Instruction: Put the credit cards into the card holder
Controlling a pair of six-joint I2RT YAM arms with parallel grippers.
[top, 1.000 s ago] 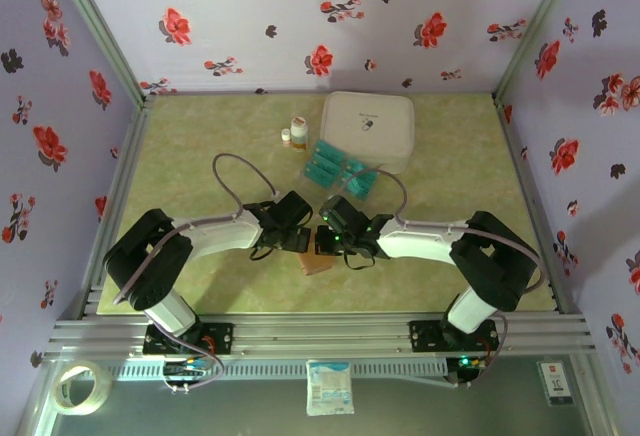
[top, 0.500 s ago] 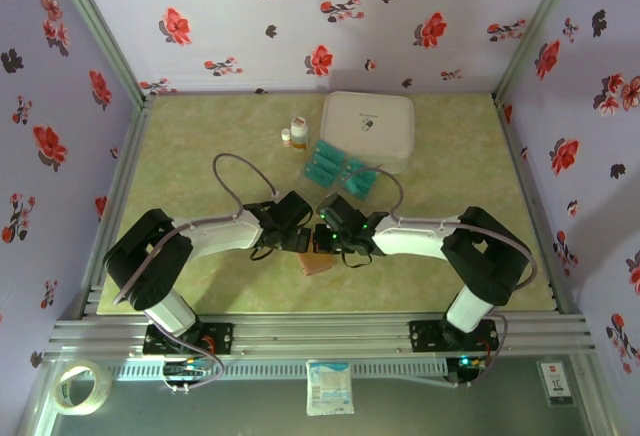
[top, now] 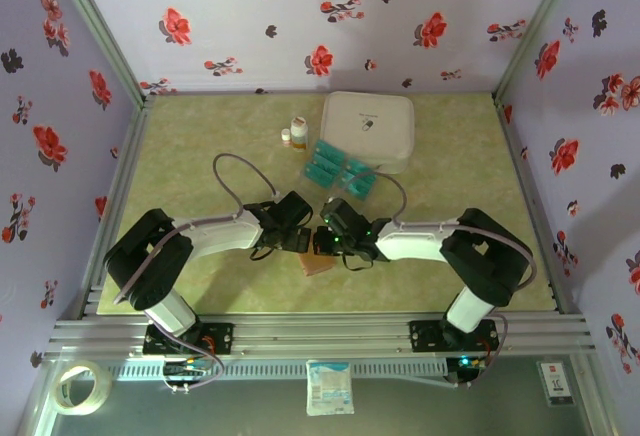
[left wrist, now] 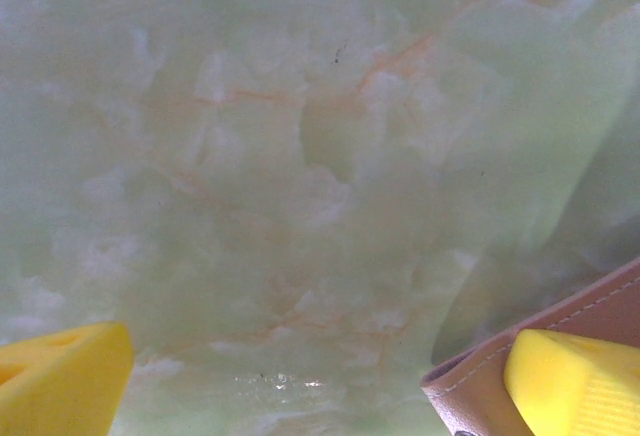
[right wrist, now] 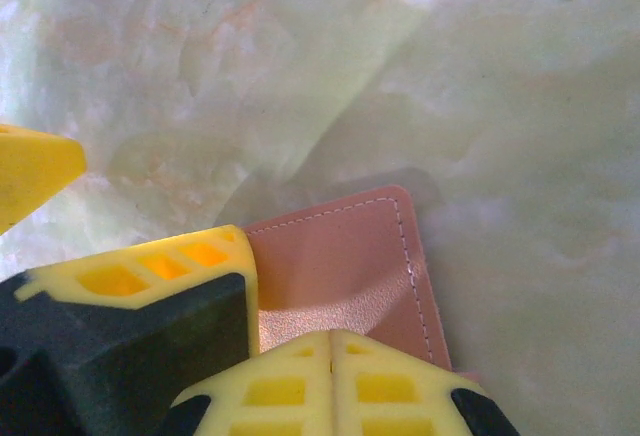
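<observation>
No wording is legible from where one stands: the small dark mark on the large white zipped case (top: 367, 126), upper centre, and the red-marked print on the white tag (top: 555, 378), lower right, are too small to read.

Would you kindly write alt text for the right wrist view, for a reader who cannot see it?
A reddish-brown card holder with pale stitching shows against the green marbled table. Its near part is hidden behind the yellow right end effector, which is shut.

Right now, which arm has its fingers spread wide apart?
The left arm's fingers: their yellow tips stand far apart. The right arm's fingers are closed together by the brown wallet.
</observation>
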